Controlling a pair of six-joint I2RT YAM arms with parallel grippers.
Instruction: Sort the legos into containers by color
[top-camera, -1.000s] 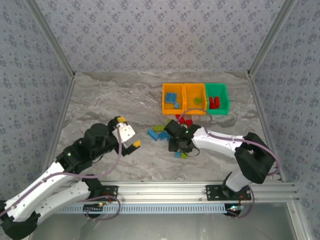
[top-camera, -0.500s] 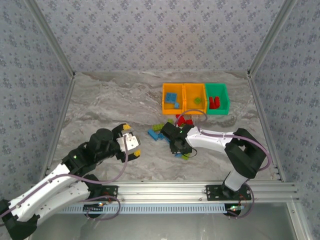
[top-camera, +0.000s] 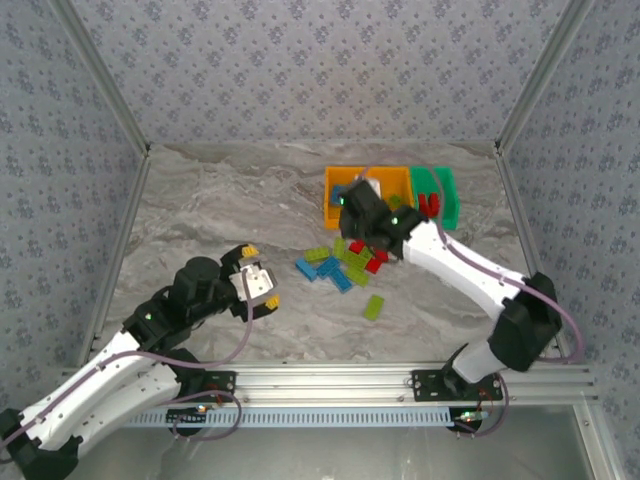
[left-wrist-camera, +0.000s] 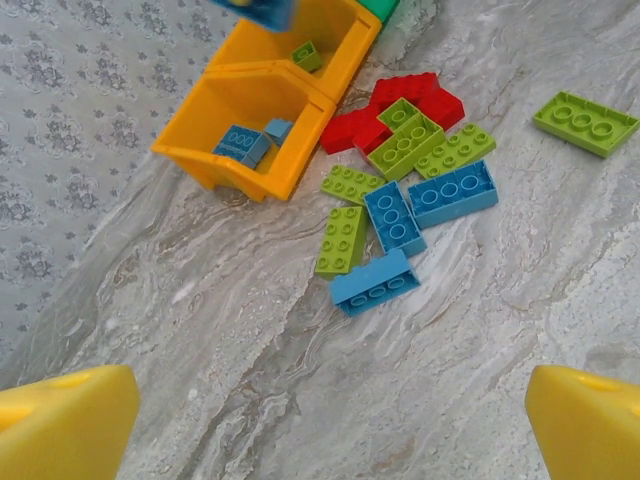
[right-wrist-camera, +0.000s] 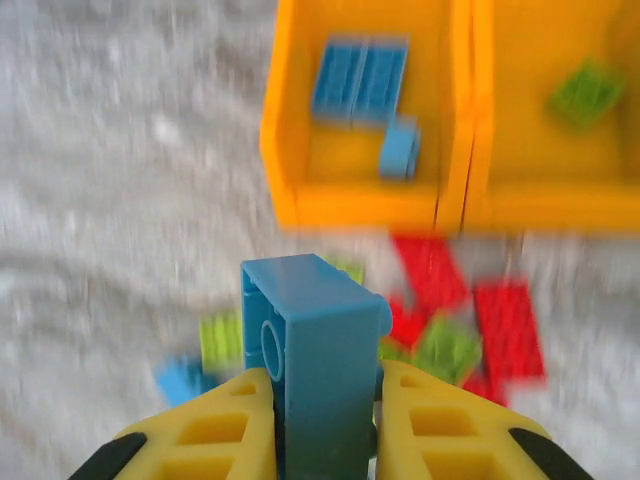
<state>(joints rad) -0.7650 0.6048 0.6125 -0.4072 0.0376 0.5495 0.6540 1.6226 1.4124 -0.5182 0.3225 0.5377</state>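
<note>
My right gripper (top-camera: 360, 207) is shut on a blue lego (right-wrist-camera: 320, 335) and holds it in the air just in front of the left orange container (right-wrist-camera: 290, 140). That container has blue legos (right-wrist-camera: 360, 78) in it. The middle orange container (right-wrist-camera: 545, 210) holds a green lego (right-wrist-camera: 588, 92), and the green container (top-camera: 447, 200) holds red ones. A pile of blue, lime green and red legos (left-wrist-camera: 400, 200) lies on the table in front of the containers. My left gripper (top-camera: 262, 277) hovers open to the left of the pile (top-camera: 345, 262), with nothing between its yellow fingertips (left-wrist-camera: 65, 425).
A single lime green lego (top-camera: 374, 306) lies apart, nearer the front than the pile. The marble table (top-camera: 220, 200) is bare to the left. Patterned walls close the space on three sides, and an aluminium rail (top-camera: 400, 380) runs along the front edge.
My right gripper closed on a blue lego at the pile, lifted it and carried it back toward the left orange container. The left arm shifted slightly toward the pile and stayed open.
</note>
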